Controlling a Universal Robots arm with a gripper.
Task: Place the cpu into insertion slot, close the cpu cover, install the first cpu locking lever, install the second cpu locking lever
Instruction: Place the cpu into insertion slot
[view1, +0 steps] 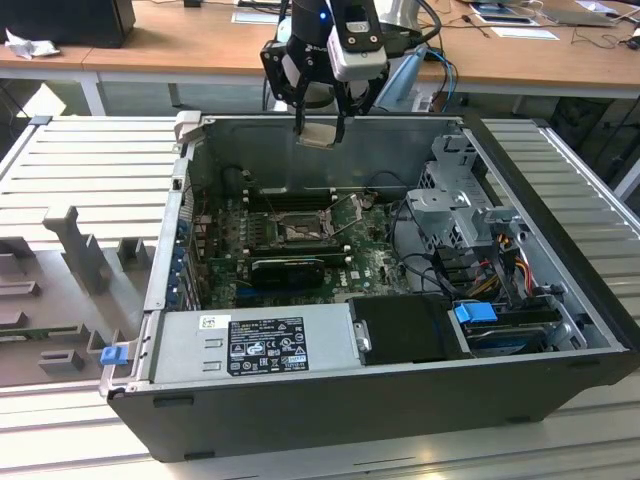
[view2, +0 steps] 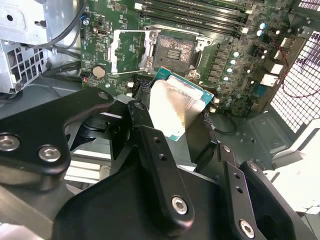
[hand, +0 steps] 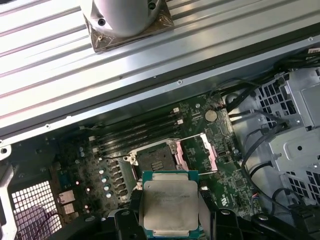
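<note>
**Item 1. Claw** (view2: 172, 114): closed on the cpu (hand: 169, 202), with one black finger (view2: 150, 145) on each of two opposite edges. It hung above the open computer case (view1: 330, 155), near the rear wall.

**Item 2. The cpu:** a flat square chip with a pale metal top and a green edge, carried clear of everything below. In the second wrist view it sat at a tilt to the board, and its underside was not visible.

**Item 3. The insertion slot** (hand: 156, 161): below the claw and a little ahead of it, with a dark rim. It was uncovered and nothing lay in it.

**Item 4. The cpu cover** (hand: 197, 152): a silver frame plate swung back and resting just beside the slot, clear of the way down. The locking levers were released.

**Item 5. Surroundings, further from the claw:** memory slots (hand: 135, 135) lay beyond the slot, and a drive cage (view1: 460, 200) stood off to one side. A grey power-supply box (view1: 255, 345) stood at the near wall of the case. The ribbed bench (view1: 90, 160) lay under the case.

**Handling note (judgement):** the step in hand was carrying the chip to the slot, and the task was about midway. Done well, the chip would be squared to the rim and levelled before it descended. It would be lowered straight without sliding across the contacts, and let go only once it lay flat. The main risks were a corner catching the rim or the chip arriving in the wrong orientation.
</note>
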